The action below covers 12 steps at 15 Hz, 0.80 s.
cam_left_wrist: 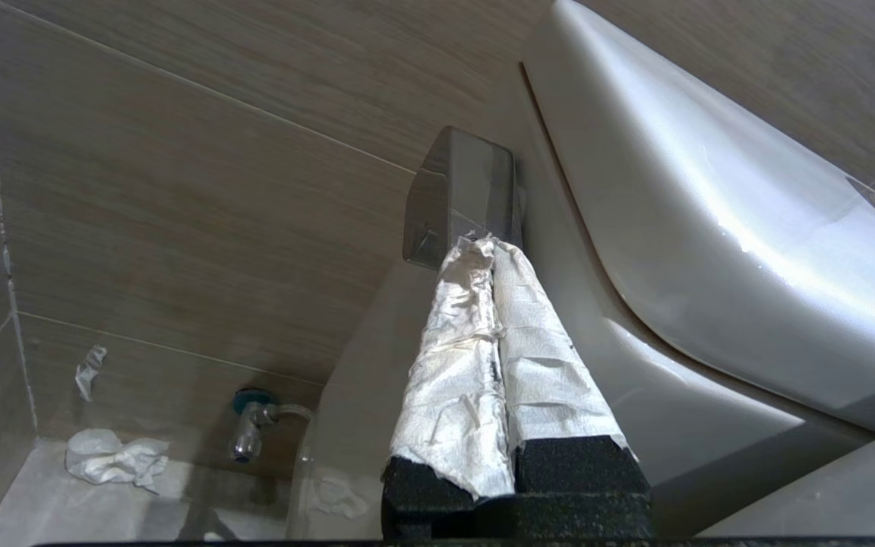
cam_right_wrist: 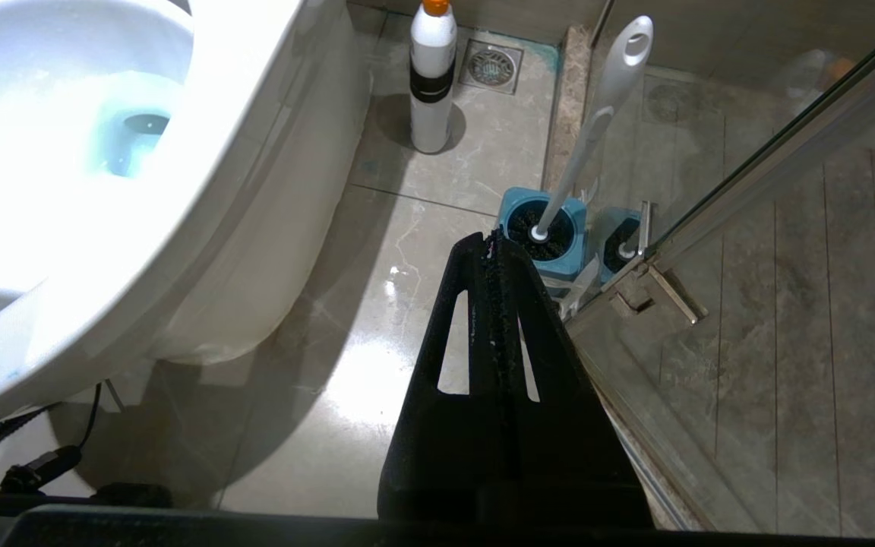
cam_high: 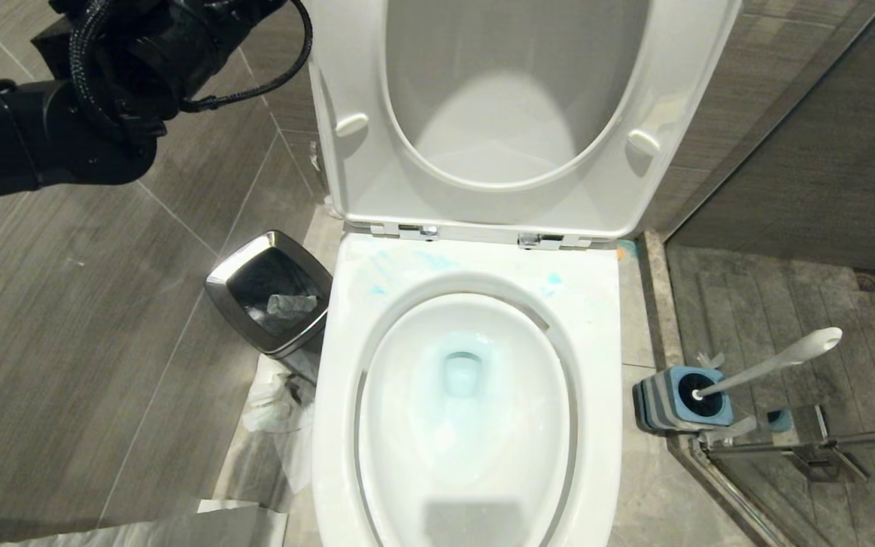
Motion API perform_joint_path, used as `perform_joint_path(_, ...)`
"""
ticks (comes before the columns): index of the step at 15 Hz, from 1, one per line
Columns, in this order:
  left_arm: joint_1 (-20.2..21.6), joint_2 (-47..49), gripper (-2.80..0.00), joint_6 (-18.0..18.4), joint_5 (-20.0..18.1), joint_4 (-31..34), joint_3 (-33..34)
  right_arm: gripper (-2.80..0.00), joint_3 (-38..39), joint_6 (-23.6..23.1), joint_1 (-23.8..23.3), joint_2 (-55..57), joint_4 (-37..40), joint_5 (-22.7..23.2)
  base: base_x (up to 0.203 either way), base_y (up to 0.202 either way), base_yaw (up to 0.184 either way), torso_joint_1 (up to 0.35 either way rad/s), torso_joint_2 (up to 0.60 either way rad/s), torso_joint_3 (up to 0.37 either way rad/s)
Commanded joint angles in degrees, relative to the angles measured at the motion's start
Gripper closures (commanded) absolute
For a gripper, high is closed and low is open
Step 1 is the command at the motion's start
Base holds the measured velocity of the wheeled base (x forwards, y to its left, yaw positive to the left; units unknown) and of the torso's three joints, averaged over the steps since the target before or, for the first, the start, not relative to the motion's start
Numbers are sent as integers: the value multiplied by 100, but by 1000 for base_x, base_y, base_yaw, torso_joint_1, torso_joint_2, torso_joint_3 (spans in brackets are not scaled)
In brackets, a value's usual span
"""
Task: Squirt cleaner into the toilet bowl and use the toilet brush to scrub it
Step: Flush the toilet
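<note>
Closed and empty, right gripper (cam_right_wrist: 500,241) hangs just before the toilet brush (cam_right_wrist: 597,125); left gripper (cam_left_wrist: 492,251) is closed too. Judged: open wide, clasp handle mid-shaft.

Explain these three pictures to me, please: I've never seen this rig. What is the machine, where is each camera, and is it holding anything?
It is a wheeled robot with two arms. The head view looks down on an open white toilet bowl whose water is tinted blue by cleaner. The other two cameras sit on the wrists, behind the fingers. The left gripper, its fingers wrapped in white paper, is shut and empty, raised beside the toilet near a steel bin. The right gripper is also shut and empty, low over the floor. Beyond it the toilet brush stands in its blue holder beside the glass shower door, and a white bottle stands on the tiles. Nothing is held.
</note>
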Motion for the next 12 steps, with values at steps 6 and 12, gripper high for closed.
perform_joint_path(6, -81, 394, 0, 8, -94, 7, -7, 0, 141, -2, 0, 7, -4, 1, 0, 0, 0, 0, 0, 0)
perform_joint_path(12, -4, 590, 0, 51, -462, 146, -7, 0, 141, -2, 0, 7, -4, 8, 0, 0, 0, 0, 0, 0)
